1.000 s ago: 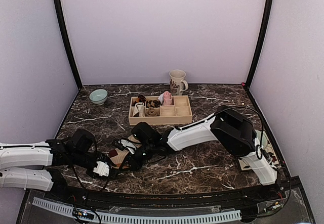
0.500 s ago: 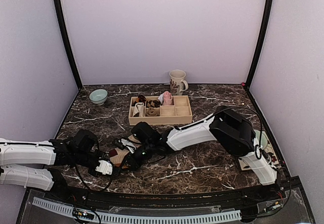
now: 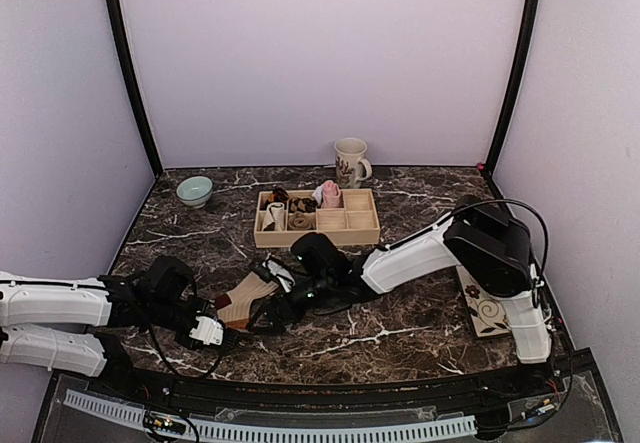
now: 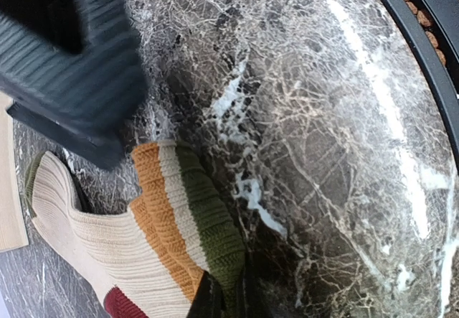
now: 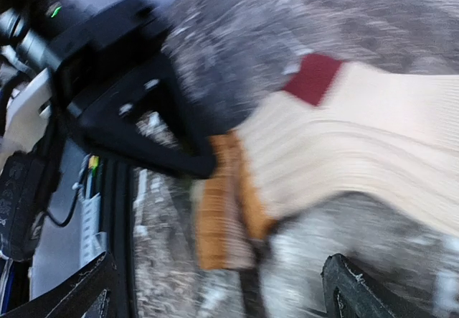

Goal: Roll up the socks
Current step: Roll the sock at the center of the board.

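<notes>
Cuff [image 4: 183, 217] of the tan sock [image 3: 243, 299] is pinched in the left end effector [image 4: 224, 298]. Its jaws are closed tight on the green edge of the orange/white/green stripes, at the bottom of the left wrist view. The sock lies on the dark marble table [image 3: 400, 333], lower left of centre in the top view, with a dark-red patch showing. The right end effector [image 5: 226, 289] hovers just over it, jaws spread wide with nothing in them; that wrist view is pretty blurry though. A wooden tray [image 3: 317, 237] of little rolled bundles sits further up, with a mug [image 3: 350, 160] behind it and a bowl [image 3: 194, 190] off to the upper left.
</notes>
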